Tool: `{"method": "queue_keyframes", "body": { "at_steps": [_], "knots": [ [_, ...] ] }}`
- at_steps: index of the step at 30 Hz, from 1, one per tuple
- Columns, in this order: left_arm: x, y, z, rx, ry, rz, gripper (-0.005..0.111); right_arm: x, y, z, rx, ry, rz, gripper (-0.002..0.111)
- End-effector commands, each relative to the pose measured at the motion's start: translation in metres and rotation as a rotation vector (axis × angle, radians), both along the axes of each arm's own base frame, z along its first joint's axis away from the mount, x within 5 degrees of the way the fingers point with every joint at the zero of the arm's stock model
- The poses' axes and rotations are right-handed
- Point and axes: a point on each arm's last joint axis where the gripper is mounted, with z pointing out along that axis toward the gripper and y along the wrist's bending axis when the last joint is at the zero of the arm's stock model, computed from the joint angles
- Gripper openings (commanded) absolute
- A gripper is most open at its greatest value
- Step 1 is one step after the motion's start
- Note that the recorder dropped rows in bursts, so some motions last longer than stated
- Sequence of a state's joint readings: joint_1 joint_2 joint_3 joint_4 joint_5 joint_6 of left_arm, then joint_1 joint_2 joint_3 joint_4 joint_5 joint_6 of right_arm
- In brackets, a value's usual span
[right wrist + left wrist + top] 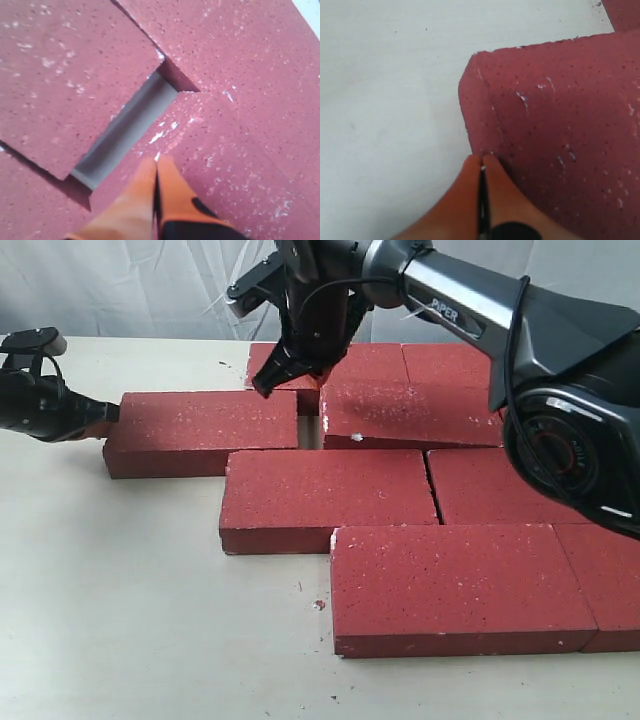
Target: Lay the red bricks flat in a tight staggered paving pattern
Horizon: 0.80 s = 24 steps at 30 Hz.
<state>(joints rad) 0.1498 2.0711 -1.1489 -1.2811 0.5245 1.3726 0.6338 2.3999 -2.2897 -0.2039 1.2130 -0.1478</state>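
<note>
All bricks but one flat on the counter (120, 620), one gap (310, 430) open.
Left fingers (467, 185), clenched and empty, touch the end brick (200, 425); right fingers (140, 190), clenched too, hang by the gap. Next: push it shut.

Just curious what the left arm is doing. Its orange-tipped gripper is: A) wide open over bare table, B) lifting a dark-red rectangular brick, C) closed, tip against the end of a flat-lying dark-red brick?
C: the left gripper is shut, its tip touching the end of the dark-red rectangular brick lying flat on the table.
</note>
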Motion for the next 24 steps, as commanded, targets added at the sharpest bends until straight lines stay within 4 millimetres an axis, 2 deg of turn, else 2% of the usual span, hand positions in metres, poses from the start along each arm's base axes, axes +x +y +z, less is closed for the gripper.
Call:
{"method": "queue_keyframes", "body": {
  "at_steps": [1,5,9,12,17,21,24],
  "knots": [
    [0.002,0.0,0.0,0.011,-0.007,0.005,0.0,-0.005,0.001,0.01,0.06,0.035,0.027,-0.001],
    [0.002,0.0,0.0,0.011,-0.007,0.005,0.0,-0.001,0.0,0.001,0.023,0.021,0.021,-0.001],
    [0.003,0.002,0.0,0.042,-0.024,0.004,0.0,0.004,-0.004,0.002,-0.019,-0.03,0.0,-0.001],
    [0.003,0.003,0.001,0.05,-0.028,0.015,0.0,0.007,-0.017,0.013,-0.01,-0.03,-0.042,-0.001],
    [0.003,0.003,0.001,0.05,-0.028,0.015,0.0,0.014,-0.046,0.027,0.124,0.057,-0.052,-0.001],
    [0.003,0.003,0.001,0.051,-0.029,0.014,0.0,0.009,-0.064,0.014,0.174,0.173,-0.014,-0.001],
    [0.004,0.003,0.001,0.05,-0.029,0.015,0.0,0.011,-0.076,-0.008,0.202,0.226,-0.036,-0.001]
  ]
}}
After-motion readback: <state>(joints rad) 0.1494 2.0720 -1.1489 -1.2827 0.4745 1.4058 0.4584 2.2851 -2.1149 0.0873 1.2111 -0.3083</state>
